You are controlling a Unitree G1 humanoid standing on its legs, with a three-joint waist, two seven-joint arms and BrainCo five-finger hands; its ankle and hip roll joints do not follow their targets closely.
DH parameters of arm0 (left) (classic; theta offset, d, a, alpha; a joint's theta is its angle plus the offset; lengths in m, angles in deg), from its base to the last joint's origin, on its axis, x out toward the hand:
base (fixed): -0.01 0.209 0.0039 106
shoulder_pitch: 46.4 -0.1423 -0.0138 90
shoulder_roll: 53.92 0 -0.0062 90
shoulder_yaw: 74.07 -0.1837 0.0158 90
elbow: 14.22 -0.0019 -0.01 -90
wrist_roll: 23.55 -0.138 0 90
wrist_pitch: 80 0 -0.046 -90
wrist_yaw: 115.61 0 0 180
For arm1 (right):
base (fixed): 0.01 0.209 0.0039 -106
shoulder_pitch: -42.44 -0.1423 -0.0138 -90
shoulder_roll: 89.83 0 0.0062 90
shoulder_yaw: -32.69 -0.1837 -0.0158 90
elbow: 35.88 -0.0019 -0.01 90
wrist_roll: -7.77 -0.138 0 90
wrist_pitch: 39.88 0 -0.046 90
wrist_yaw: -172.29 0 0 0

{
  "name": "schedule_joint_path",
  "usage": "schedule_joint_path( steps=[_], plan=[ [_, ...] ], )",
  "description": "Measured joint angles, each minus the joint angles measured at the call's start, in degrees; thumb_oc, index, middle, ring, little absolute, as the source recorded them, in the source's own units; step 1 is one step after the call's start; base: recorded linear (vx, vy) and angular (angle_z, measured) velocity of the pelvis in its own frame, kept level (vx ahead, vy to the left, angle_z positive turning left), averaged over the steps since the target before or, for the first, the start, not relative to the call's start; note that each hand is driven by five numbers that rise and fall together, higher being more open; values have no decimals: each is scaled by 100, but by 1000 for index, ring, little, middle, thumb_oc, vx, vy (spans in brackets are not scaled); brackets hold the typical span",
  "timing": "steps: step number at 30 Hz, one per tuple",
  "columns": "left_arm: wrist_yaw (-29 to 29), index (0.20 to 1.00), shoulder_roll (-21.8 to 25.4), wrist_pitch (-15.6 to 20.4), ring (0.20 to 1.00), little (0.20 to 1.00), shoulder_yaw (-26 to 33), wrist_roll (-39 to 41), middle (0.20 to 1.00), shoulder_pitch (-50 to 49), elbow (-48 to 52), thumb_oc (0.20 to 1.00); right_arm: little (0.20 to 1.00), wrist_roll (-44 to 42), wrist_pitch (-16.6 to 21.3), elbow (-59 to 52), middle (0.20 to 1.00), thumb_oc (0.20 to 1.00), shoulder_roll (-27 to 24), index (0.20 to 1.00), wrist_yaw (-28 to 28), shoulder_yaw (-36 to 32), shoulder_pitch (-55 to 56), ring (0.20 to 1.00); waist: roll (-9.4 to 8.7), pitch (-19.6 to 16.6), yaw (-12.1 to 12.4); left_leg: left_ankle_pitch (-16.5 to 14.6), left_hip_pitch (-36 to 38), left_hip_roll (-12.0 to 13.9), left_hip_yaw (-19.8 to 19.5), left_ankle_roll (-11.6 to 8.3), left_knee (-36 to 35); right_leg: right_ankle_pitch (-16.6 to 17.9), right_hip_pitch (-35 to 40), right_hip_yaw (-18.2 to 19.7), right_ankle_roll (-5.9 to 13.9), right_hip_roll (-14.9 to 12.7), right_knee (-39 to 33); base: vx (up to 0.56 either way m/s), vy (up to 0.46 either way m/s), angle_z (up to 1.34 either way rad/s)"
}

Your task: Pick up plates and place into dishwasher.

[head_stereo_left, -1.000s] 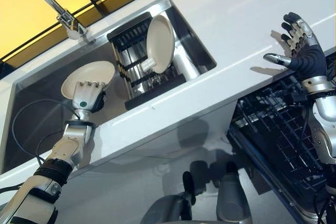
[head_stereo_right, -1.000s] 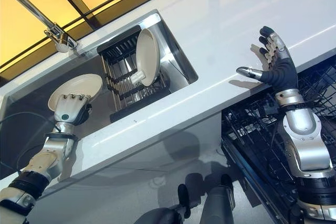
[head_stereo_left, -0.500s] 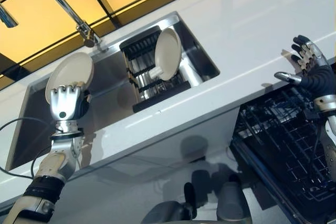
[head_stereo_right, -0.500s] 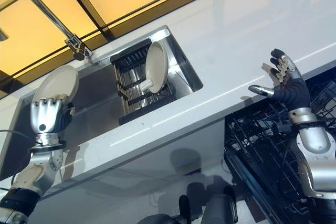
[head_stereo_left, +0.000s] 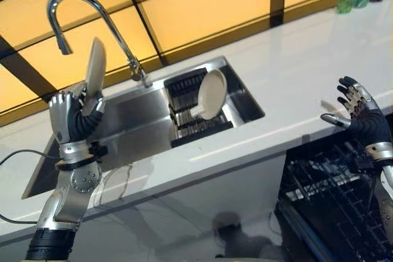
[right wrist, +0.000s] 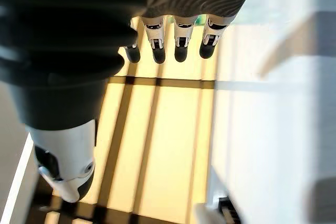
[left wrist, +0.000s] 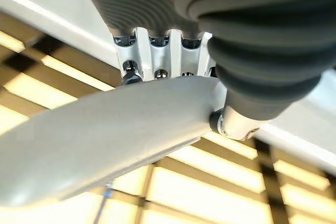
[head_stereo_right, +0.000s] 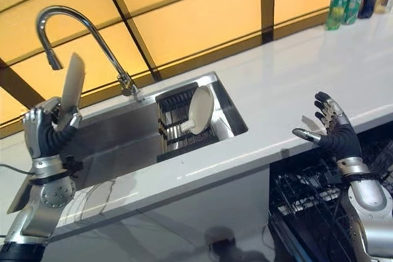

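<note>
Left hand [head_stereo_left: 72, 121] grips cream plate [head_stereo_left: 94, 69] upright above sink [head_stereo_left: 132, 118], clearing the rim for carrying; right hand [head_stereo_right: 334, 130] spread wide, empty, over dishwasher rack [head_stereo_left: 334, 197].

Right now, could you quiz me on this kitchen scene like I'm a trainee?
1. True or false: the left hand is curled round a plate.
2. Where does the second plate stand? A) on the counter B) in the rack inside the sink C) in the dishwasher
3. Fill in: the right hand, fingers spread, holds ______.

Key: 1 true; 2 B; 3 nothing.
</note>
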Motion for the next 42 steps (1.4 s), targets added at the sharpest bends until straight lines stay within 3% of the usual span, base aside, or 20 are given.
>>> schedule_joint_path(
  steps=[4, 7, 11, 15, 21, 28, 35, 42],
  plan=[
    [1289, 200, 2, 357, 200, 200, -1, 970, 200, 38, 411, 200, 1000, 12, 60, -86, 1000, 1000, 197, 1000, 31, 179, -408, 1000, -221, -288, 81, 4, 93, 134, 1, -29, -72, 183, 255, -9, -47, 176, -421, -76, -171, -2],
    [2859, 200, 11, 447, 200, 200, -348, 2276, 200, 122, 526, 200, 1000, 69, 82, -85, 1000, 1000, 209, 1000, 24, 578, -857, 1000, -318, -430, 105, -2, 146, 196, -1, -38, -128, 375, 498, -27, -47, 259, -878, -99, -154, 1],
    [4890, 200, 19, 363, 200, 200, -1135, 3847, 200, 413, 813, 200, 1000, 79, 130, -73, 1000, 1000, 207, 1000, 11, 1167, -1323, 1000, -437, -475, 246, -5, 175, 215, 7, -44, -149, 736, 793, -34, -56, 320, -1531, -95, -105, -1],
    [6084, 200, 21, 10, 200, 200, -1525, 4695, 200, 853, 898, 200, 1000, 117, 141, 52, 1000, 1000, 207, 1000, -77, 1832, -1766, 1000, -515, -474, 277, -9, 176, 195, -11, -51, -156, 984, 1040, -32, -63, 328, -2017, -74, -72, 2],
    [6903, 200, 86, -526, 200, 200, -1525, 5577, 200, 1206, 999, 200, 1000, -84, 179, 189, 1000, 1000, 142, 1000, -125, 2122, -1789, 1000, -628, -482, 390, -15, 170, 210, -6, -58, -158, 990, 1032, -22, -72, 351, -2018, -66, -64, -1],
    [7666, 200, 242, -1243, 200, 200, -1627, 6590, 200, 1361, 999, 200, 1000, -925, 119, 333, 1000, 1000, 149, 1000, 279, 2522, -2094, 1000, -809, -622, 391, -26, 67, 217, 19, -69, -174, 997, 926, 15, -82, 355, -2018, -69, -32, -3],
    [8004, 200, 397, -1366, 200, 200, -1801, 6612, 200, 1419, 998, 200, 1000, -1457, 7, 390, 1000, 1000, 130, 1000, 923, 2865, -2236, 1000, -851, -665, 395, -28, 62, 219, 18, -70, -163, 996, 915, 8, -82, 355, -2018, -46, -23, 1],
    [8100, 200, 411, -1366, 200, 200, -1813, 6611, 200, 1425, 999, 200, 1000, -1726, 84, 384, 1000, 1000, 200, 1000, 621, 2917, -2281, 1000, -860, -932, 400, -31, -21, 228, 60, -74, -158, 998, 818, 21, -86, 363, -2020, -9, -8, 0]
  ],
)
